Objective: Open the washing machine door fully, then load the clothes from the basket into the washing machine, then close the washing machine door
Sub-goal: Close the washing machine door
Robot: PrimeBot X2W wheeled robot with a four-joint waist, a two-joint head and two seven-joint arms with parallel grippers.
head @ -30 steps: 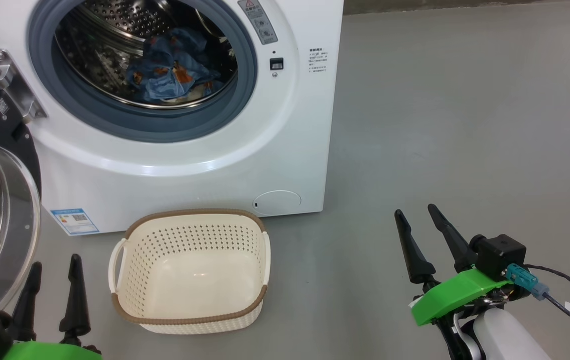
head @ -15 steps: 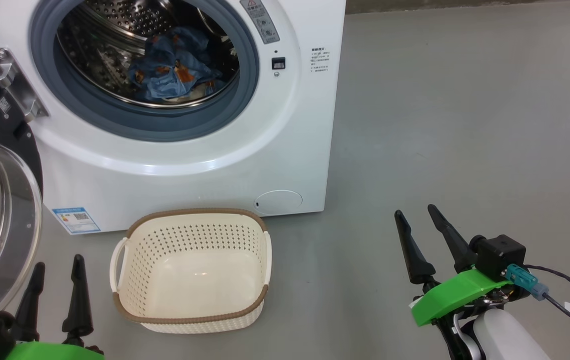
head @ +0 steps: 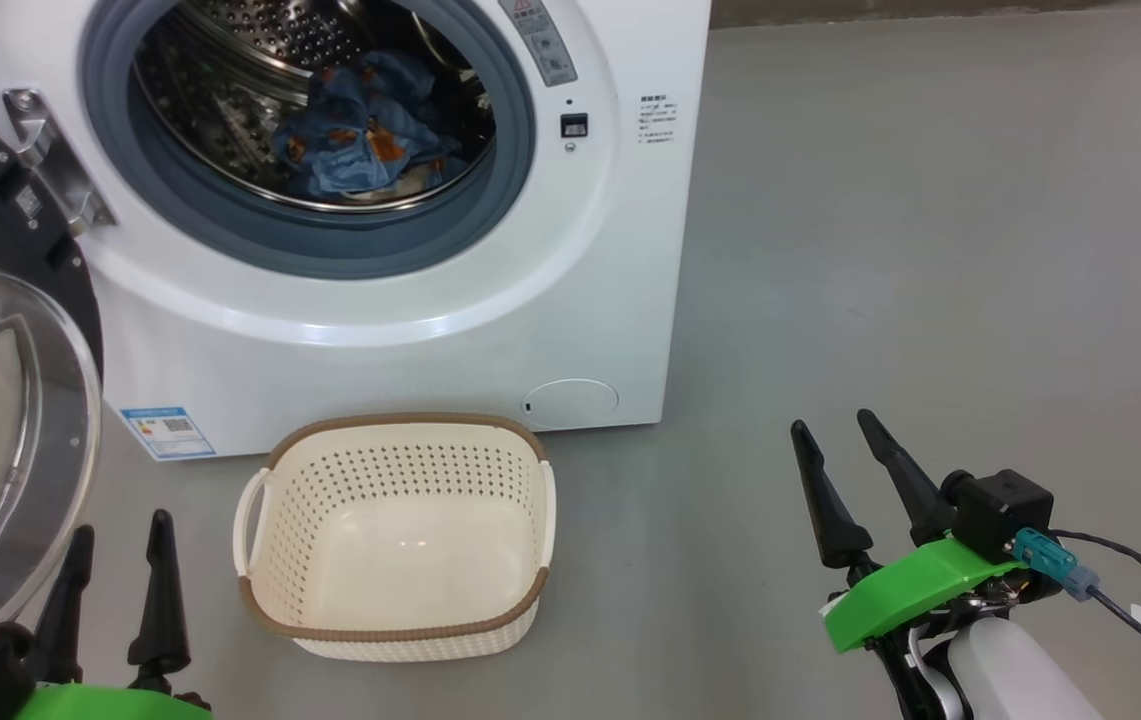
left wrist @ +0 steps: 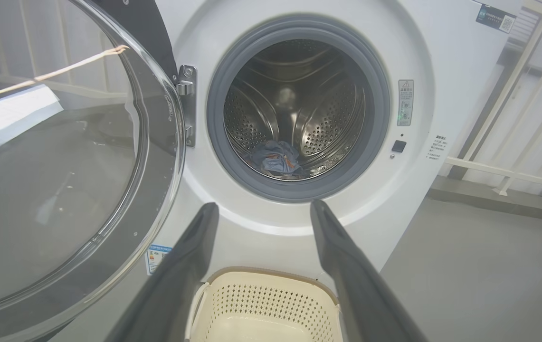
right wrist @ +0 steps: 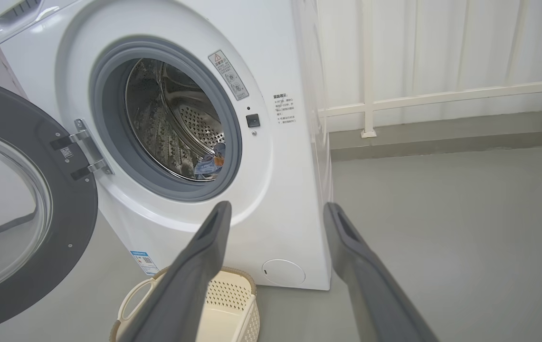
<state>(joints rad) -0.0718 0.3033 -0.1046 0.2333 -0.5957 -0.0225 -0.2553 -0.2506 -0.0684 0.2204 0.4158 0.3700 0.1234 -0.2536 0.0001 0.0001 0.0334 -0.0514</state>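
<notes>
The white washing machine (head: pixel 570 300) stands at the upper left with its black, glass-bowled door (head: pixel 0 420) swung wide open to the left. Blue printed clothes (head: pixel 360 145) lie inside the steel drum, also seen as clothes (left wrist: pixel 275 159) low in the drum. The cream basket (head: pixel 395 535) sits on the floor before the machine with nothing in it. My left gripper (head: pixel 120 535) is open at the lower left, beside the door and left of the basket. My right gripper (head: pixel 835 430) is open at the lower right, well clear of the basket, holding nothing.
Grey floor (head: pixel 930 250) spreads to the right of the machine. A white railing (right wrist: pixel 442 92) and wall run behind it. A dark cable (head: pixel 1130 590) trails from my right wrist.
The whole head view has shifted slightly, so machine and basket sit a little further right: the camera moved. Both grippers stay open in the same places.
</notes>
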